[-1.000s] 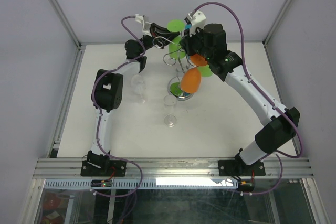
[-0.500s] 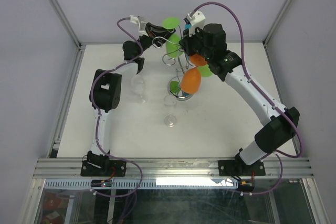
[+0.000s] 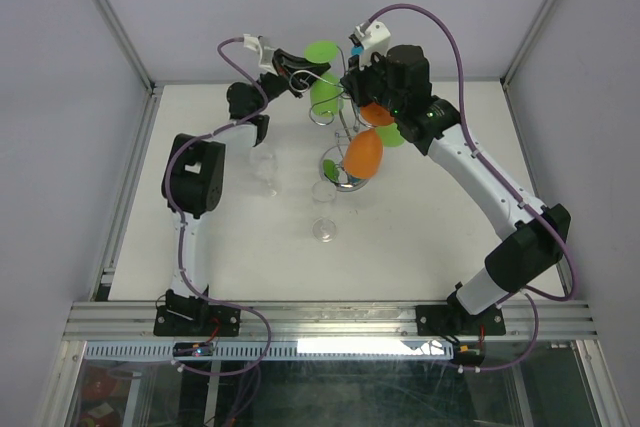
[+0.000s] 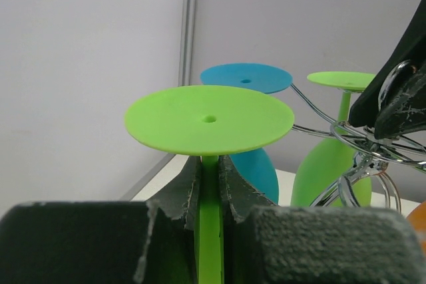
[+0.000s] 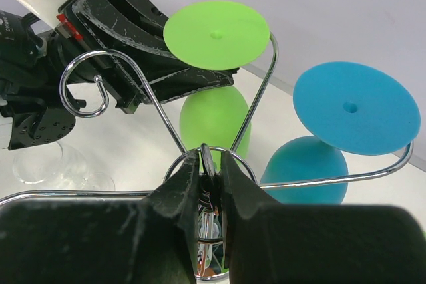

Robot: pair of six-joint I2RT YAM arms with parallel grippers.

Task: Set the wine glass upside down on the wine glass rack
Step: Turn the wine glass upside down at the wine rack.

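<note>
A green wine glass (image 4: 210, 119) hangs upside down, foot up, with my left gripper (image 4: 210, 164) shut on its stem. From above, the green wine glass (image 3: 327, 94) is just left of the chrome wine glass rack (image 3: 345, 127). My right gripper (image 5: 212, 164) is shut on the rack's top ring (image 5: 212, 154). In the right wrist view the green glass's foot (image 5: 216, 34) sits over the end of one wire arm (image 5: 256, 101); whether it rests on it I cannot tell. My left gripper (image 3: 313, 69) and right gripper (image 3: 352, 75) are close together at the rack's top.
A blue glass (image 5: 356, 108) hangs inverted on a neighbouring arm. Orange glasses (image 3: 364, 152) and another green glass (image 4: 339, 79) hang on the rack too. Two clear glasses (image 3: 265, 162) (image 3: 323, 215) stand on the white table (image 3: 450, 237). An empty curled arm (image 5: 83, 84) points left.
My left arm has shifted slightly left, carrying the green glass a little away from the rack's post. The right gripper has stayed on the rack's top.
</note>
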